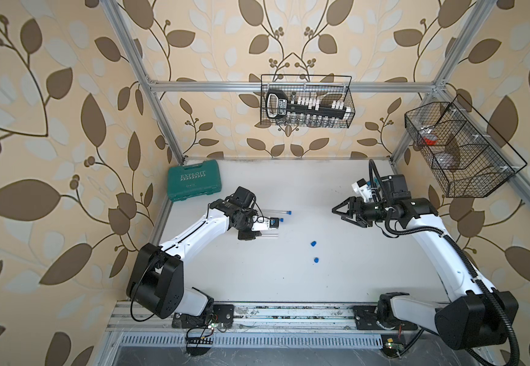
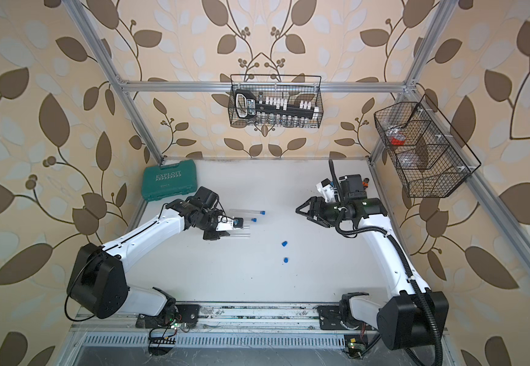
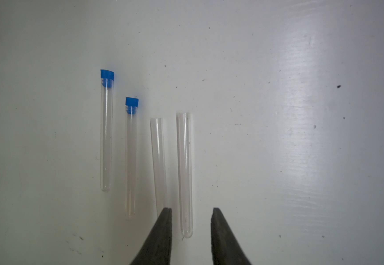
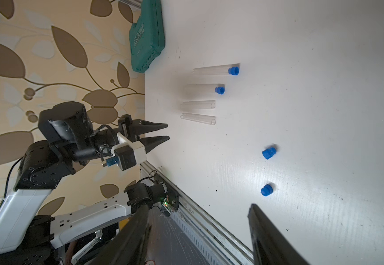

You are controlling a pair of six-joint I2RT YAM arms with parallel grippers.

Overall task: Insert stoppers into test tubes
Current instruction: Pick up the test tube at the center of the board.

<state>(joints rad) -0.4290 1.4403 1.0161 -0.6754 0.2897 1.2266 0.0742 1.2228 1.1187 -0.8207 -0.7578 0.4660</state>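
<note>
Half done: two test tubes [image 3: 106,137] carry blue stoppers [image 3: 107,75], two open tubes [image 3: 184,172] lie beside them, and two loose stoppers [image 1: 313,243] sit well apart. The left fingers [image 3: 161,229] stand narrowly parted (empty) at the open tubes' rounded ends; the right fingers [image 4: 269,234] gape wide, empty. The white worktop [image 1: 289,285] is speckled, with a green case [image 1: 194,179] in its corner and leaf wallpaper around.

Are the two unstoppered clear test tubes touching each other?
Apart. The left wrist view shows bare white table between the inner open clear tube and the outer open clear tube along their visible length.
</note>
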